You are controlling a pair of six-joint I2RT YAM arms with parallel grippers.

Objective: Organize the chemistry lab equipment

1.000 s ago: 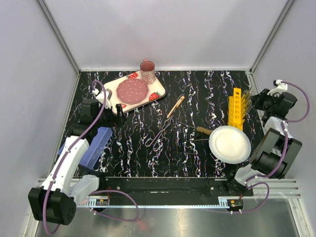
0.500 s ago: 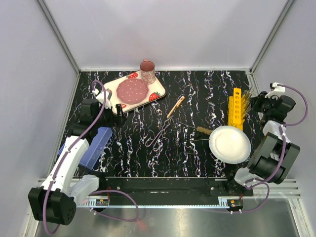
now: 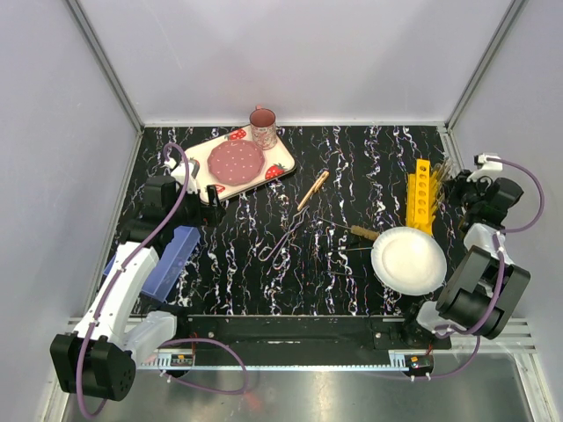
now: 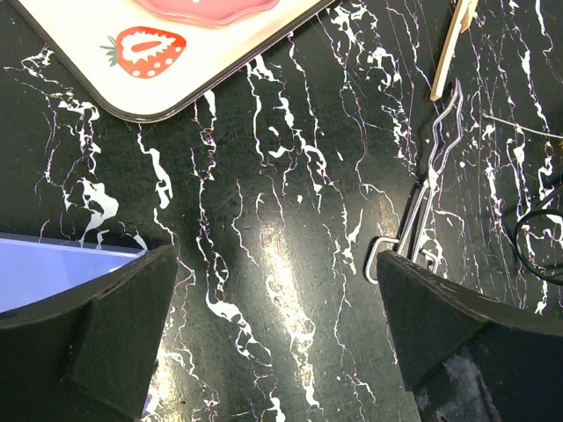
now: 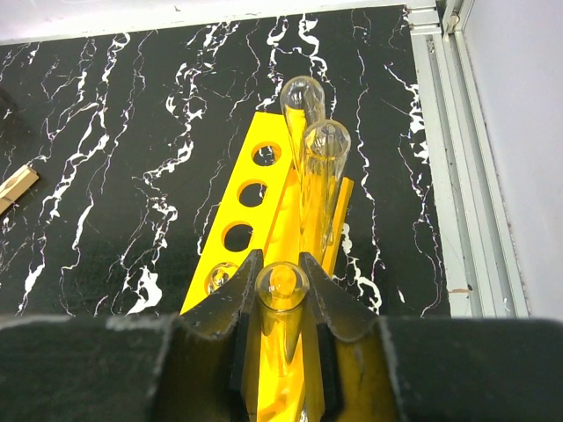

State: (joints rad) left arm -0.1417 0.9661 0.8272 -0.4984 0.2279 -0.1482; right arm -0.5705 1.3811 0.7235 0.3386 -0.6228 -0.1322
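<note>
Your right pincer (image 5: 281, 309) is clamped on a glass test tube (image 5: 281, 283), upright over the near end of the yellow rack (image 5: 264, 189) at the right edge of the tabletop (image 3: 352, 167). Whether the tube's base has entered a hole cannot be told from here. Two more tubes (image 5: 324, 145) stand in the rack's far holes, and a fourth seems to sit in a near hole of the left row, where three holes show empty. That looks to be the part done. The rest is yet to be sorted: the bent wire tong (image 3: 283, 239) lies mid-tabletop, a wooden-handled tool (image 3: 312, 189) lies just beyond it, and a wire-handled brush lies just beside the white plate (image 3: 413, 264). Your left pincer (image 4: 277, 325) hangs wide and empty above bare tabletop, between the blue box (image 4: 53, 268) and the tong, with the strawberry tray (image 4: 189, 92) near.
</note>
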